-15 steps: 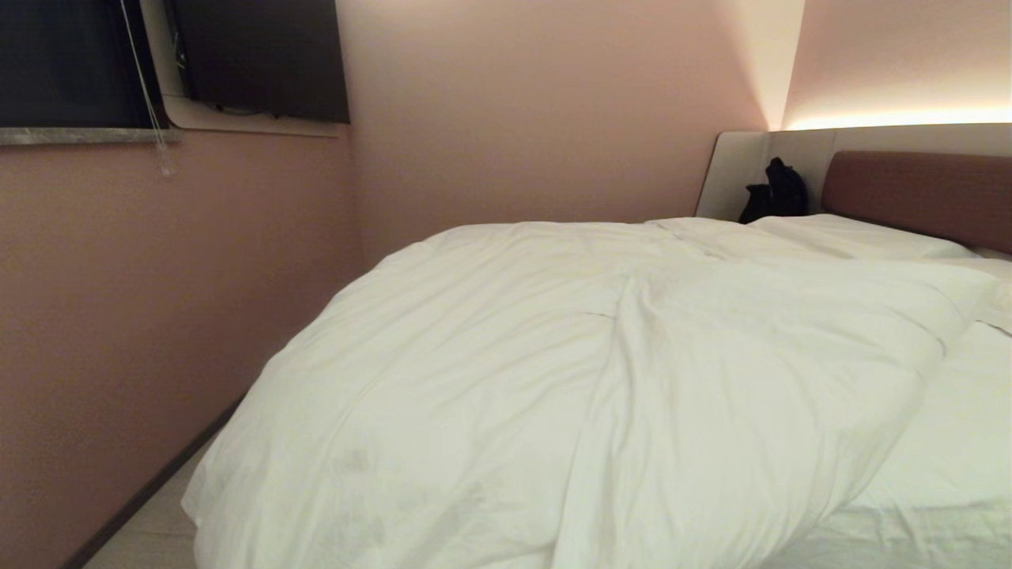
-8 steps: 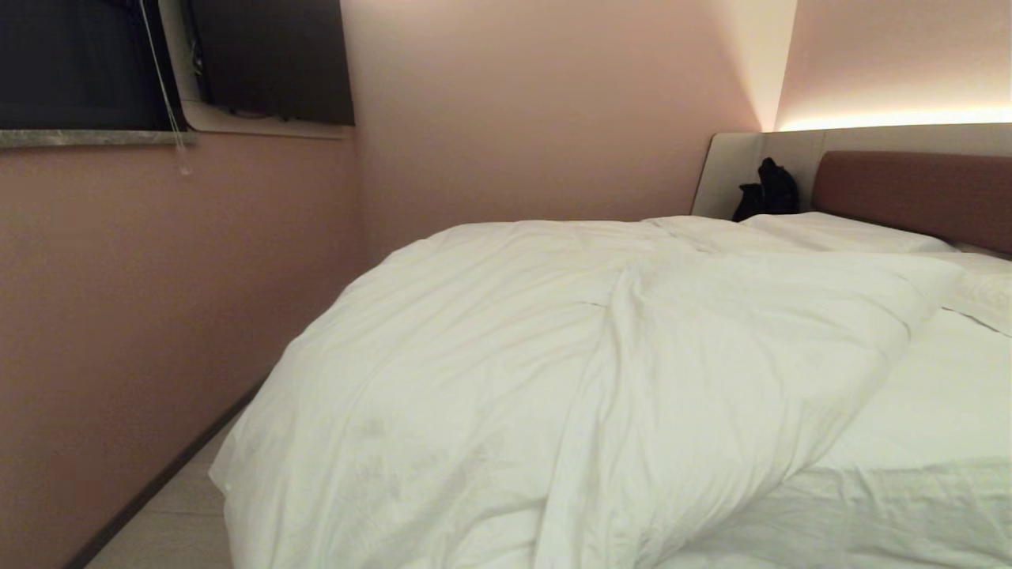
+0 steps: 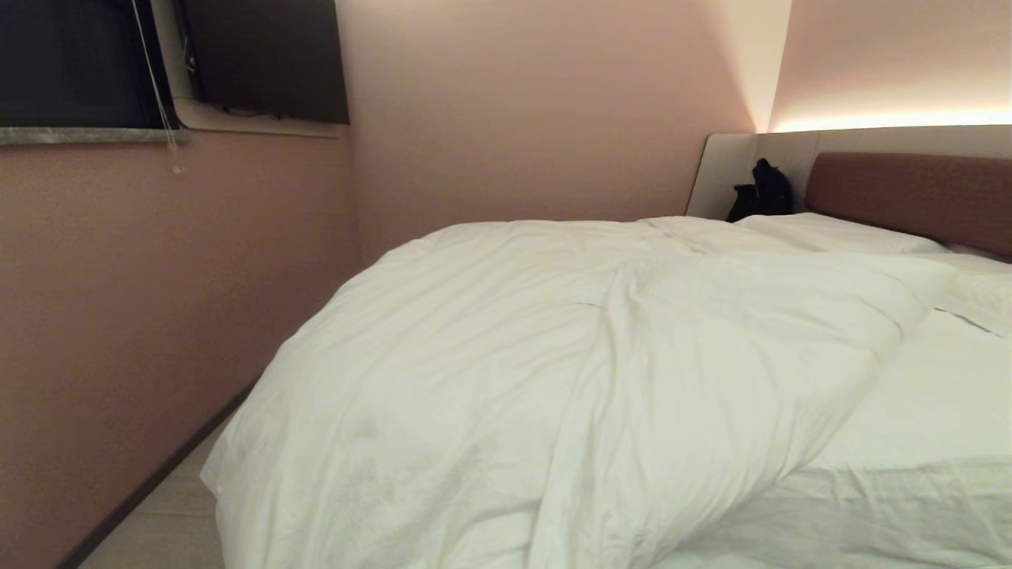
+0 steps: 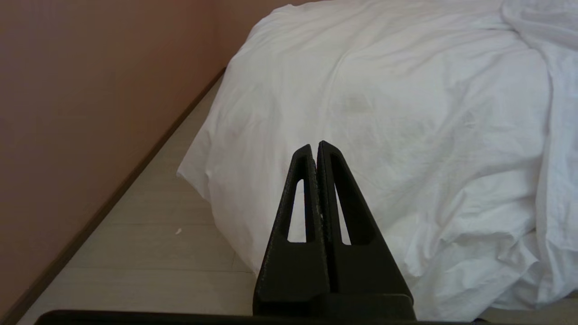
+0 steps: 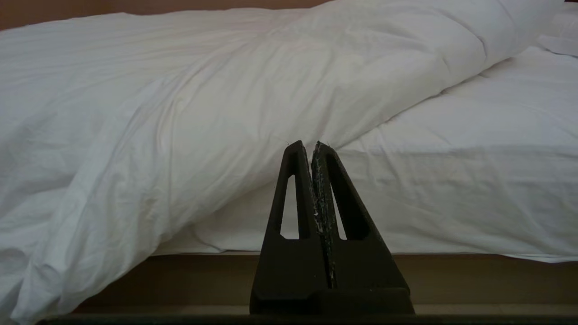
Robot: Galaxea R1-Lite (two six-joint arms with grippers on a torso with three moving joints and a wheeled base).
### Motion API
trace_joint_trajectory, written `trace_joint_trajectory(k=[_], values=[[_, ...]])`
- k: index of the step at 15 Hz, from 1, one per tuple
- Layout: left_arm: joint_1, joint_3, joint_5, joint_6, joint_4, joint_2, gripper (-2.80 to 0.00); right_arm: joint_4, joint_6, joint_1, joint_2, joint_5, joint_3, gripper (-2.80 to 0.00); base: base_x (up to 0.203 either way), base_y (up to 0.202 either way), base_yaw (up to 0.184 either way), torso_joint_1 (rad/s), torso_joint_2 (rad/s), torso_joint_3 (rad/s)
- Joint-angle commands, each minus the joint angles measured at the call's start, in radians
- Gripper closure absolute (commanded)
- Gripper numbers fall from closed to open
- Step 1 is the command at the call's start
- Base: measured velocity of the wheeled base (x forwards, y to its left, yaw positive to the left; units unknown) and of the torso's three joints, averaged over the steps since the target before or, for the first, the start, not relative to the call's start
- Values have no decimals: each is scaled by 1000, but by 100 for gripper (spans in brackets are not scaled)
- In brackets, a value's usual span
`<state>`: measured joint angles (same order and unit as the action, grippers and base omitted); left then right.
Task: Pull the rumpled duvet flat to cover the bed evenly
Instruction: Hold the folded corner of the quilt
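1. Plainly, the bed (image 3: pixel 933 442) fills most of the room from where I stand, its brownish-red headboard (image 3: pixel 909 190) against the right-hand wall and a dark bag (image 3: pixel 760 191) propped in the corner beside it.
2. On it, the duvet (image 3: pixel 506 379) lies heaped toward the robot's left side, spilling over the foot corner toward the floor (image 4: pixel 149 253), while the fitted sheet (image 3: pixel 909 474) on the right lies bare.
3. A pillow (image 3: pixel 838 233) shows beyond the duvet's far edge, near the headboard.
4. Facing the hanging corner, the left gripper (image 4: pixel 314 146) is clenched on nothing, clear of the cloth.
5. Opposite the duvet's slanting edge, the right gripper (image 5: pixel 309 145) is likewise clamped empty, short of the mattress.
6. My worry: both tools must spread before any grasp, and a pinch of only the cover's thin top layer could slip. A pull from one side alone would probably drag the bulk further off the left corner.
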<state>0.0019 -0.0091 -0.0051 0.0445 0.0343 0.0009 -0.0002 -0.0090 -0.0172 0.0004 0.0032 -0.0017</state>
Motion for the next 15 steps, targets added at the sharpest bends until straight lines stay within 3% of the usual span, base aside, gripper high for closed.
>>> trace_joint_trajectory(k=[1, 15], values=[[1, 0, -1, 2, -1, -1, 0, 0, 0, 0, 0, 0, 0, 0, 3, -125, 5, 2, 7, 2], [1, 8, -1, -4, -30, -1, 0, 0, 0, 0, 0, 0, 0, 0, 0, -193, 0, 1, 2, 4]])
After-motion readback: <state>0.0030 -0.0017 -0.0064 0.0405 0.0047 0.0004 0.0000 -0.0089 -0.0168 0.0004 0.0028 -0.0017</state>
